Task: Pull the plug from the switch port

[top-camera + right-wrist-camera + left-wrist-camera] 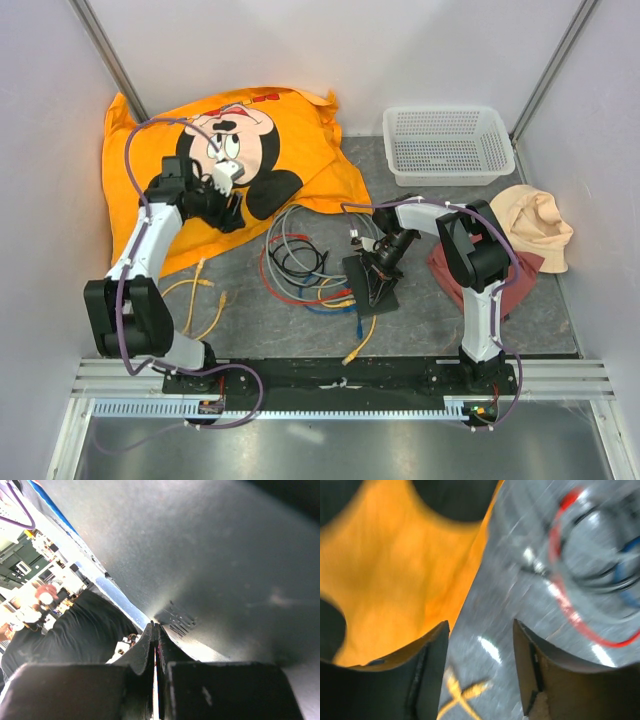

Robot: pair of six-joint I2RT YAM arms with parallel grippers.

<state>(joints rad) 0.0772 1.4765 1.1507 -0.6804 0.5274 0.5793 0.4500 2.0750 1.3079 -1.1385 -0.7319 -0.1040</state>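
Grey table (pixel 270 322) bears one switch (pixel 388 295), one white basket (pixel 445 166), one orange cloth (pixel 310 140).

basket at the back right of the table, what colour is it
White, with mesh walls; the basket shows best in the top external view.

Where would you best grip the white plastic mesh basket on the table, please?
The near long rim of the white mesh basket, from straight above, one finger inside and one outside. It stands upright and open-topped, so the rim is free, and its walls look too far apart to span.
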